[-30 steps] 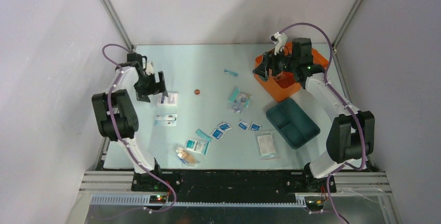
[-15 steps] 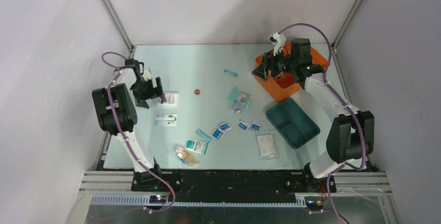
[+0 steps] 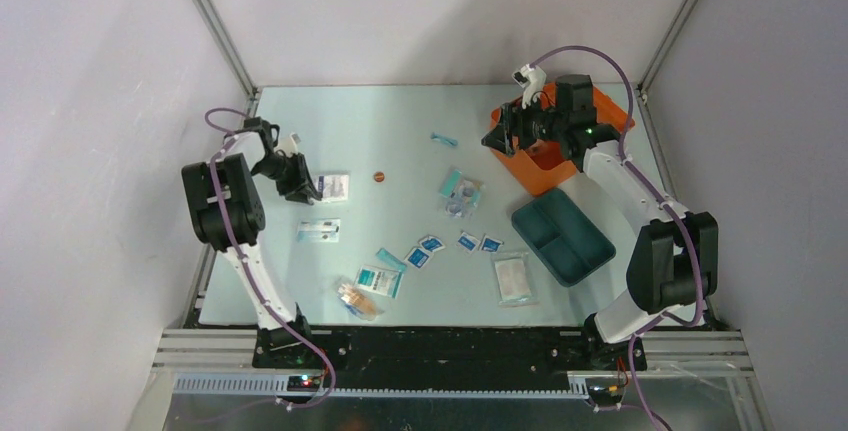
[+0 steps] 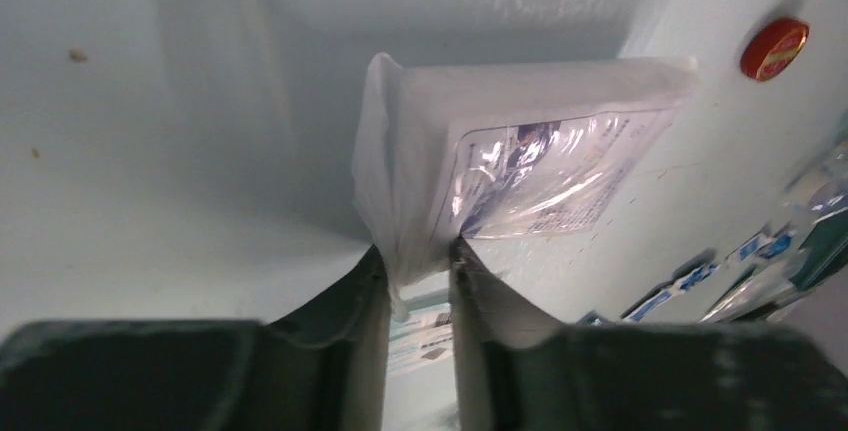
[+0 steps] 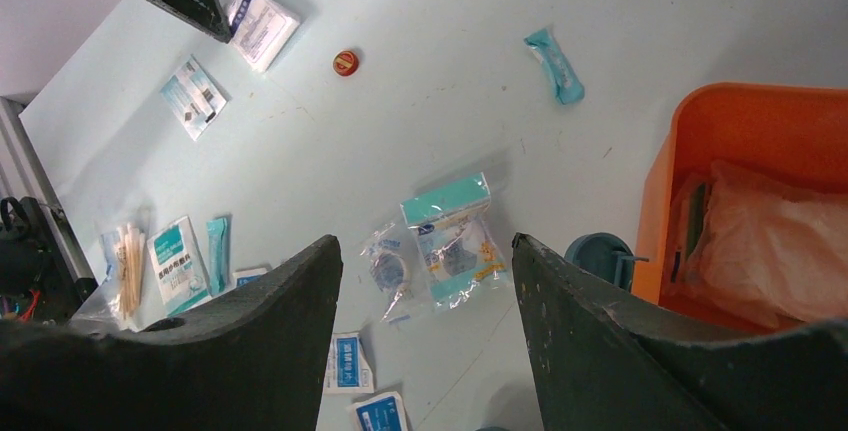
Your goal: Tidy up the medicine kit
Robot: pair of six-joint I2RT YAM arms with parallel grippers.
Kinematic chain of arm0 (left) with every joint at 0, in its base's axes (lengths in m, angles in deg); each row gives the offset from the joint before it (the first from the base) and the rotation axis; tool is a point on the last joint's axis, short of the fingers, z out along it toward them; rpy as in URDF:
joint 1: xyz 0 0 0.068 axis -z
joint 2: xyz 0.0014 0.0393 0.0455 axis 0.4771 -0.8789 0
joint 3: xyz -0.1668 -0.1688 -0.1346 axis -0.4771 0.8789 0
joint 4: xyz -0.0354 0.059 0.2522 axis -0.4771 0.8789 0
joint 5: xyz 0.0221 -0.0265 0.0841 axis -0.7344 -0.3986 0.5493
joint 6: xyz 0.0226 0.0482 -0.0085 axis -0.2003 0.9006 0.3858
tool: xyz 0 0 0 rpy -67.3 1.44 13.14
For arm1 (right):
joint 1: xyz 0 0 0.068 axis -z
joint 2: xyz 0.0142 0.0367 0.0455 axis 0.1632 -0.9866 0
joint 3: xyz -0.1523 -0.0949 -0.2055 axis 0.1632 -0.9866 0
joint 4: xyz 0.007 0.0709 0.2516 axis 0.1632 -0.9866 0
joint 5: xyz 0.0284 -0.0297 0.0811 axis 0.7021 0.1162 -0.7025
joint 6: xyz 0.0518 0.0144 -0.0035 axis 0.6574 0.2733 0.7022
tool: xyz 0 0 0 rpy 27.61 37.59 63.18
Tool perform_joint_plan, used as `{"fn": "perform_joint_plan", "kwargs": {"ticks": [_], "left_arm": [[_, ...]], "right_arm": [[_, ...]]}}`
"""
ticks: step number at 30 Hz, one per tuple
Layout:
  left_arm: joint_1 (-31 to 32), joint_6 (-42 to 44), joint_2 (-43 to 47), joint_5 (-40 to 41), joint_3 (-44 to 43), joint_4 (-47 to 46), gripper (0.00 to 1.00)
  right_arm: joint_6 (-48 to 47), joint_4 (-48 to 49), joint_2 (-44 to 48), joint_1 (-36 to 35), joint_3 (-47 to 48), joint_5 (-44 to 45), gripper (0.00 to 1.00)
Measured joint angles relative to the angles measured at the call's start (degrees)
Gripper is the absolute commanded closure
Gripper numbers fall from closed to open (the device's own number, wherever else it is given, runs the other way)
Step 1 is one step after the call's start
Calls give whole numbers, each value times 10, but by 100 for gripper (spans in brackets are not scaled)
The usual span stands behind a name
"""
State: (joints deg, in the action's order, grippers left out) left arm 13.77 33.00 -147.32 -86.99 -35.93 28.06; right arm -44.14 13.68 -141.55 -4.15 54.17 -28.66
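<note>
Tray (image 3: 575, 251) just before case (image 3: 537, 176), perhaps touching.

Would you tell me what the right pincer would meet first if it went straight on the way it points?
Probably the teal-topped clear packet on the table, though depth is unclear.

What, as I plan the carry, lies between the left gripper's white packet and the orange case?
Top view: from the white packet, a red cap, then clear packets, then the orange case.

- The medicine kit (image 5: 745, 131), at the far right corner of the table (image 3: 400, 121), runs off the right edge of the right wrist view.
- From above, the right gripper (image 3: 502, 138) covers part of its rim.
- Print on the white packet (image 4: 530, 161) is blurred.
- Sachets (image 3: 432, 244) near the front edge are too small to read.
</note>
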Motion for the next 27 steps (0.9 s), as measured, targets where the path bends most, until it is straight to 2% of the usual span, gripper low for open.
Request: {"fn": "perform_joint_plan", "kwargs": {"ticks": [3, 5, 11, 15, 18, 22, 25, 27], "left_arm": [[-1, 5, -2, -11, 0, 1, 92], [-1, 10, -2, -16, 0, 0, 98], [1, 28, 5, -36, 0, 0, 100], [23, 62, 42, -48, 0, 0, 100], [75, 110, 92, -41, 0, -2, 99], [197, 210, 153, -28, -10, -5, 98], [265, 272, 163, -26, -37, -4, 98], [288, 312, 163, -25, -58, -5, 98]], "right_arm": [[0, 0, 0, 0, 0, 1, 32], [0, 0, 0, -1, 0, 1, 32], [-9, 0, 0, -2, 0, 0, 32], [-31, 1, -1, -13, 0, 0, 32], [-54, 3, -7, -29, 1, -3, 30], [-92, 9, -39, -65, 16, -4, 29], [-119, 4, -75, -92, 49, -7, 28], [-131, 2, -101, -109, 80, -16, 27]]}}
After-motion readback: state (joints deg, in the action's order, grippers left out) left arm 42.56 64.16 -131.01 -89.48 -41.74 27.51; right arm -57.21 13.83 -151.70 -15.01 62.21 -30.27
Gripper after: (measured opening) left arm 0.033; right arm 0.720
